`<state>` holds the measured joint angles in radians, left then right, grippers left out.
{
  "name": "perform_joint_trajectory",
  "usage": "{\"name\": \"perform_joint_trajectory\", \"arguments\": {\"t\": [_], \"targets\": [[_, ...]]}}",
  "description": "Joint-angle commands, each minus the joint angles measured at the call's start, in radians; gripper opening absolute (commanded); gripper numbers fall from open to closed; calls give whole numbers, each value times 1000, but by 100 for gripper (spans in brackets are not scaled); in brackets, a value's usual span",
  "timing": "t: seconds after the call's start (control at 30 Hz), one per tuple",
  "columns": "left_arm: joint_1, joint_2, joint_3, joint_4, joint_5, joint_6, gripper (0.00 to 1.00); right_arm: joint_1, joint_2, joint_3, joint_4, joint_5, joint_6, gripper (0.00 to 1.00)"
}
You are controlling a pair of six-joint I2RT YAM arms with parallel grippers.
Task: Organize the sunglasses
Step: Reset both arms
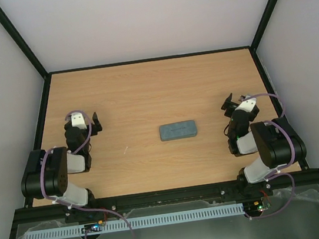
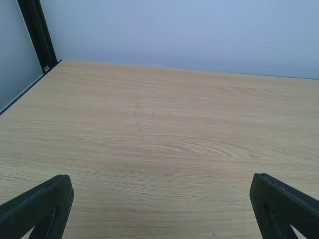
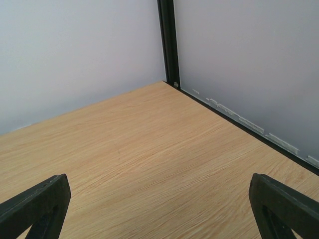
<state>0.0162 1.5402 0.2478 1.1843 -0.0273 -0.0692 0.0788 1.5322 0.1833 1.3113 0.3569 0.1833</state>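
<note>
The two black fingers (image 2: 37, 206) of the left pincer (image 2: 158, 201) sit at the bottom corners of the left wrist view. They are spread wide with nothing between them, so that pincer is open. The right pincer (image 3: 158, 201) looks the same, open and holding nothing. The sunglasses do not show in any view. They may be inside the blue-grey case (image 1: 178, 130), which lies closed in the middle of the surface (image 1: 144, 92), but I cannot tell. If they are in there, the job looks about done. One thing could go wrong: an arm swinging toward the middle could bump the case and push it along or knock it open. Also, the wide pincers seem to sit low, so a careless move could scrape the wood. Each arm is tucked in close to its own base, one on each side. Both pincers point toward the far wall and are well apart from the case.
</note>
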Motion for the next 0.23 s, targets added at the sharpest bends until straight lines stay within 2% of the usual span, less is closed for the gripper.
{"name": "perform_joint_trajectory", "arguments": {"t": [0.0,0.2], "targets": [[-4,-4,-4,66,-6,17,100,4,1,13,23,14,-10,99],[-4,-5,-4,66,-8,17,100,4,2,15,17,12,-10,99]]}}
